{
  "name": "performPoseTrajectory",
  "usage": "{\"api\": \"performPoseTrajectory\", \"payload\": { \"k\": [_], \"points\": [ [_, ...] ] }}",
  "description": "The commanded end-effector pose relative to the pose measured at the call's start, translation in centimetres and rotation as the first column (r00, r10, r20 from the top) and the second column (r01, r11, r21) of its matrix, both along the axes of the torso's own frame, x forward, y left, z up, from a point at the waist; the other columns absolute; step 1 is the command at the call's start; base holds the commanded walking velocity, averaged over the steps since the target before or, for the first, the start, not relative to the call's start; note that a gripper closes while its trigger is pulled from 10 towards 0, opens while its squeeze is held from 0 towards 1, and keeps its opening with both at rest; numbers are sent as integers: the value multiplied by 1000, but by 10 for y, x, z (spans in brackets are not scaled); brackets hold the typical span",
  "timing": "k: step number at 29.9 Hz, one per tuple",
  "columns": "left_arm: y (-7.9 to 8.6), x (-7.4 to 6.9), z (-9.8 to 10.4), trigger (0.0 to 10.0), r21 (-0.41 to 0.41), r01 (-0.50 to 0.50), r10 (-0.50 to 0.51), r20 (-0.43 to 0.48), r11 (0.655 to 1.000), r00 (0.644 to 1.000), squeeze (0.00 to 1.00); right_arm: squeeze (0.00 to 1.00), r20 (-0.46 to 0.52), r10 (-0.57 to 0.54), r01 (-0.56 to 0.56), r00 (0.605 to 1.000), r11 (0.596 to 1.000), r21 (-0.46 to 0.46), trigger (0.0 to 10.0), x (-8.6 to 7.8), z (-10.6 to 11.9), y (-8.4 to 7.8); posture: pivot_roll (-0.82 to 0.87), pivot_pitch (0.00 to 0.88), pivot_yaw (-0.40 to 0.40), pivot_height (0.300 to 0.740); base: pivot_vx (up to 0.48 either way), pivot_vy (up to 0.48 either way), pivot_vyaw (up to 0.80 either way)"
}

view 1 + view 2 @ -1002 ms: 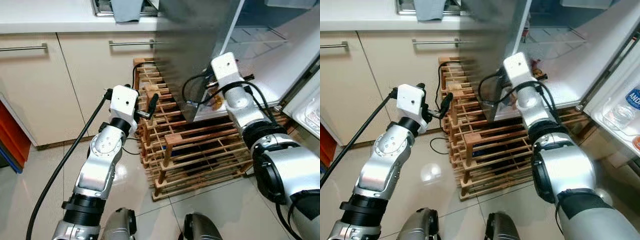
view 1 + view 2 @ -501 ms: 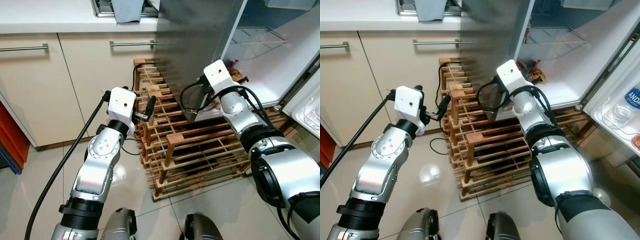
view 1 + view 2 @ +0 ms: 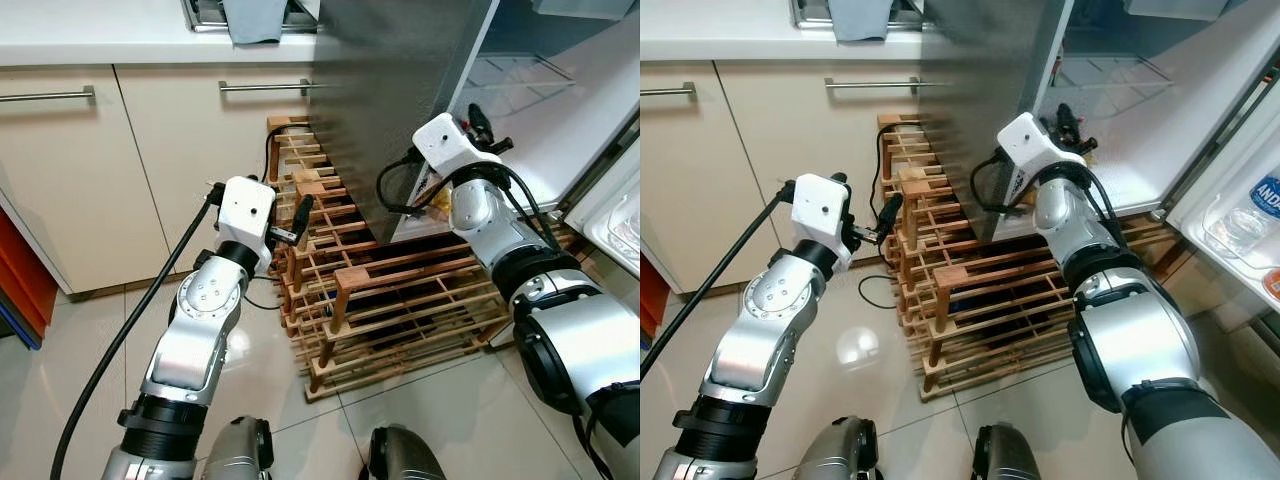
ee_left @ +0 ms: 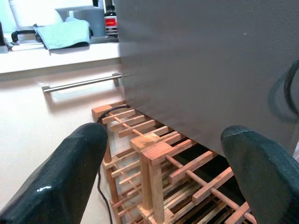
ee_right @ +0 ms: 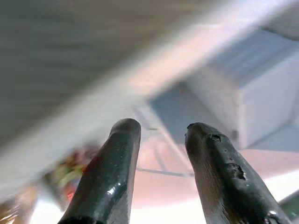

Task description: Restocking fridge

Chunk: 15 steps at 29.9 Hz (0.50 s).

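Left eye view showed the open fridge (image 3: 400,90), grey-sided and white inside, standing against the cream cabinets (image 3: 120,160), and everything else is best placed from it. Just below and to the robot's left of the fridge sat a wooden slatted rack (image 3: 390,300) on the pale tile floor (image 3: 60,380), a black cable trailing behind it. On the counter beyond the fridge lay a blue-grey cloth (image 3: 250,20). Inside the fridge, on its low white shelf (image 3: 1140,150), a small colourful packet (image 3: 1080,146) lay near the front edge, too small to identify; the door bin (image 3: 1240,225) on the far right held a clear bottle. The right gripper (image 3: 482,120) was raised at the mouth of the fridge, its fingers (image 5: 112,172) slightly parted and holding nothing, pointed up into the interior. The left gripper (image 3: 302,212) hung over the rack beside the fridge wall, its fingers (image 4: 65,182) spread wide and empty. Judged from this, the step in hand was the reach into the fridge, with no item carried; the next move would likely call for guiding the right gripper clear of the door frame toward the shelf, or fetching goods to load.
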<state>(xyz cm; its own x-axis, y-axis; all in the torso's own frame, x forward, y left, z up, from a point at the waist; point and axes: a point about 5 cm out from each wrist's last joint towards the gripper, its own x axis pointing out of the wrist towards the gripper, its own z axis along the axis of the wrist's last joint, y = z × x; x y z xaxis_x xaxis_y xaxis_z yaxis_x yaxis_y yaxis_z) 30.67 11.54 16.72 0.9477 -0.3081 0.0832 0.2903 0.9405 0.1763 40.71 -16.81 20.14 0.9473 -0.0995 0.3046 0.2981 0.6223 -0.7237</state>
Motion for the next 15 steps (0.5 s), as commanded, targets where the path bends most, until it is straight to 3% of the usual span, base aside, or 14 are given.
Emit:
{"api": "performPoseTrajectory", "payload": {
  "k": [1,5,6,7,9,10,11,13,14,15],
  "points": [
    [-5,-3,4,10000,7,15,-15,16,1000,1000,0,0,69,-25,23,997,999,39,10000,-1,10,-8,104,0,-72,675,0,0,0],
    [-6,-3,4,10000,6,18,-18,19,1000,1000,0,0,143,-80,52,987,981,190,10000,-9,3,-21,99,0,-82,675,0,0,0],
    [-6,-3,4,10000,5,17,-17,19,1000,1000,0,0,142,-78,46,987,976,214,10000,-11,-3,-21,99,0,-83,675,0,0,0],
    [-6,-3,4,10000,0,13,-13,18,1000,1000,0,0,105,-31,0,994,960,279,10000,-18,-24,-13,94,0,-81,675,0,0,0],
    [-5,-3,4,10000,-2,12,-12,18,1000,1000,0,0,91,-6,-22,996,953,304,10000,-22,-32,-9,94,0,-81,675,0,0,0],
    [-6,-4,3,10000,-2,20,-20,13,1000,1000,0,0,27,48,-55,998,887,459,10000,-29,-54,2,78,0,-69,675,0,0,0],
    [-7,-4,2,10000,-1,27,-27,11,1000,1000,0,0,3,65,-56,998,842,536,10000,-32,-63,5,76,0,-65,675,0,0,0],
    [-8,-4,2,10000,3,34,-34,9,999,999,0,0,-25,80,-48,996,784,619,10000,-35,-72,8,71,0,-55,675,0,0,0],
    [-8,-4,2,10000,3,34,-34,9,999,999,0,0,-25,80,-48,996,784,619,10000,-35,-72,8,71,0,-55,675,0,0,0],
    [-8,-4,2,10000,4,37,-37,8,999,999,0,0,-51,89,-33,995,750,660,10000,-36,-77,10,69,0,-51,675,0,0,0]
  ]
}}
